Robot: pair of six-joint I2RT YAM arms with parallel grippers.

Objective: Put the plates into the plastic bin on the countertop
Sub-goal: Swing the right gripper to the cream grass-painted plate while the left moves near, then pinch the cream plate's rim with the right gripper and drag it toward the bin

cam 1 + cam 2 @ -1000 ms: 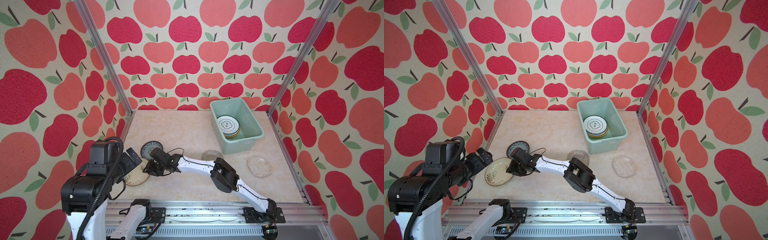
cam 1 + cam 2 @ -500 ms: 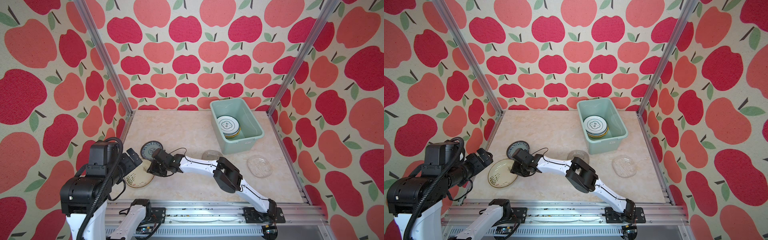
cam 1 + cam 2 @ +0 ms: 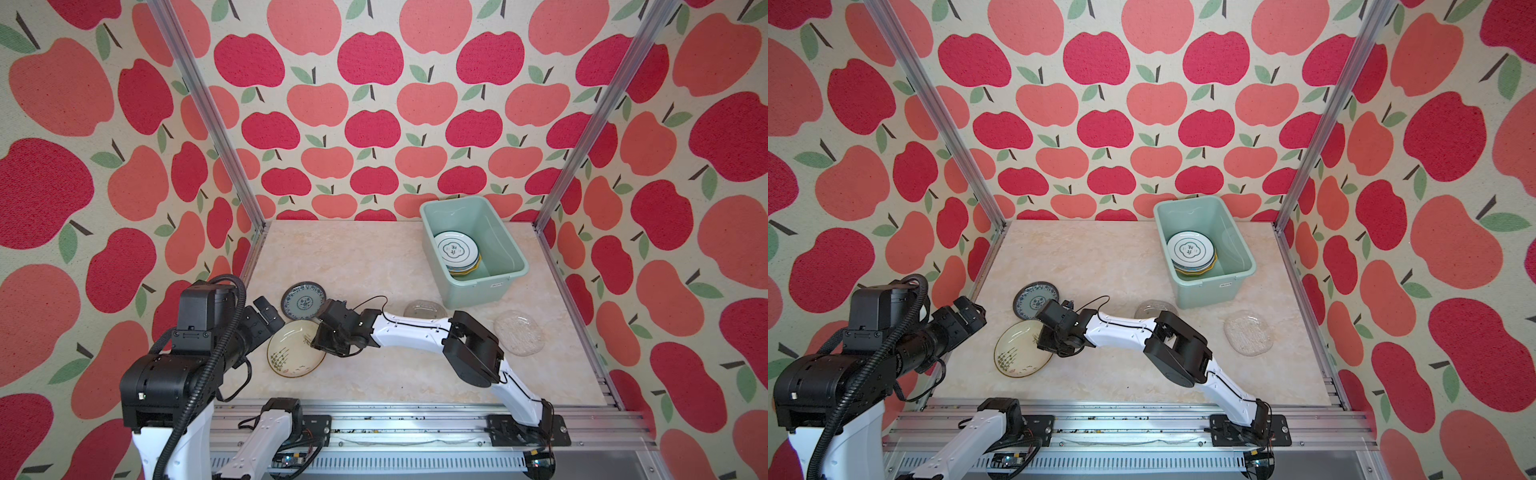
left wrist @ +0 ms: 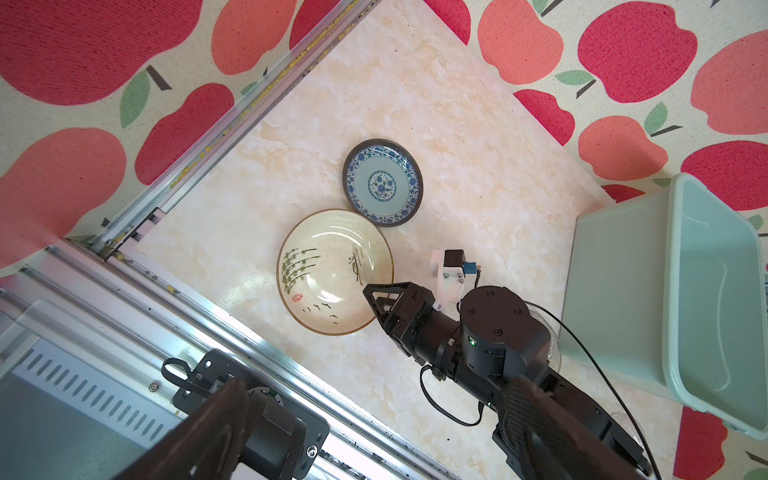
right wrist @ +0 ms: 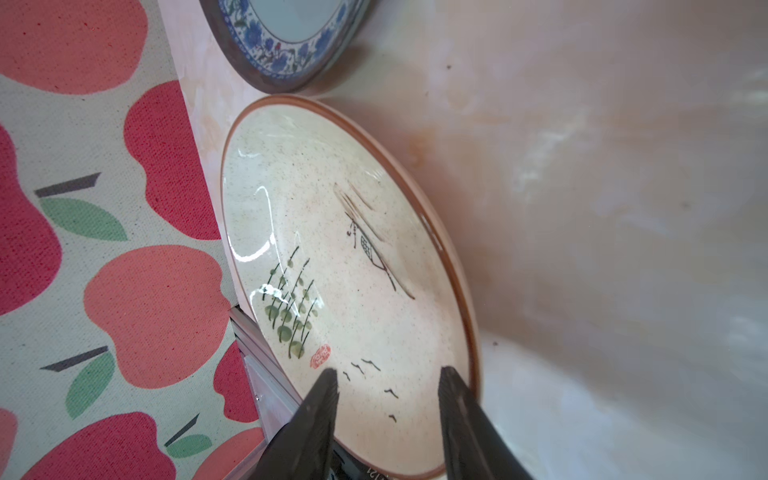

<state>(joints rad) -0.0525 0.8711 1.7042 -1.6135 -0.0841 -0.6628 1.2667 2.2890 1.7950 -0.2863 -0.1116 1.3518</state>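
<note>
The right arm [image 3: 415, 332] reaches across the countertop [image 3: 374, 266] to its left side. There the right gripper [image 5: 388, 378] sits over the cream plate [image 3: 296, 348]. Its jaws stand partly spread with a clear gap, and nothing is pinched between them. In the right wrist view both fingertips [image 5: 324, 399] lie over the plate's inner face. One is well inside and the other is close to the brown rim on the side toward the bin [image 3: 473, 291]. Whether they press on the glaze I cannot tell.

The cream plate lies flat near the front left of the countertop. The blue plate [image 3: 304, 300] is just behind it, rim beside rim. The left gripper [image 3: 270, 312] hangs beside both plates at the left edge, jaws spread wide and empty.

The bin stands at the back right, well apart from the right gripper, and holds a stack [image 3: 456, 249] topped by a white plate. A glass plate [image 3: 424, 309] lies just before the bin's front left corner, partly hidden by the right arm. A second glass plate [image 3: 518, 332] lies before its front right corner.
</note>
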